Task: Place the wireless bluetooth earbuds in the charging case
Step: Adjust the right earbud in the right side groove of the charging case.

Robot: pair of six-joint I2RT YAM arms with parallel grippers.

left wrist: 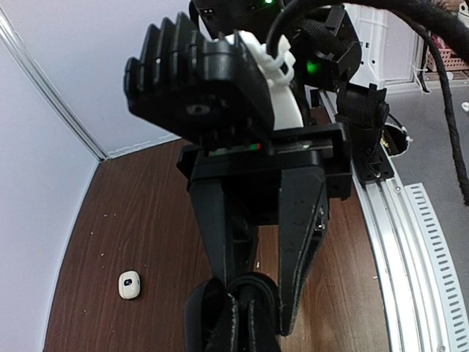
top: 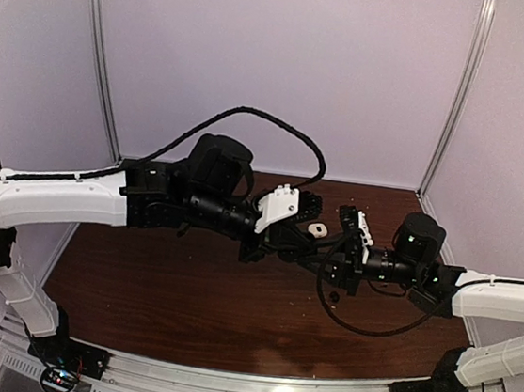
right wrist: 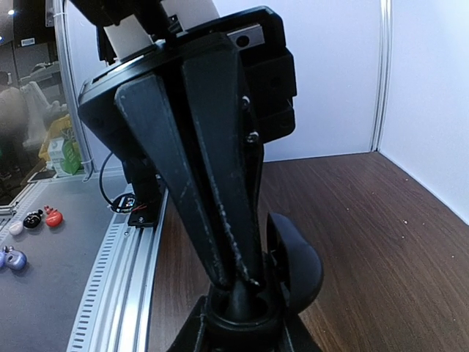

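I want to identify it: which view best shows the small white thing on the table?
Left wrist: the white thing lies unobstructed on the table, dark spot visible. Top external shows only a tiny blob; right wrist misses it.

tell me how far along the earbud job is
Not done yet: no earbud is visibly seated, and no case's inside shows. In hand: the left gripper and right gripper meet tip to tip, the left one shut, the right one on a black rounded piece, possibly a case. Left: what looks like a white earbud lies loose on the table, apart from both grippers.
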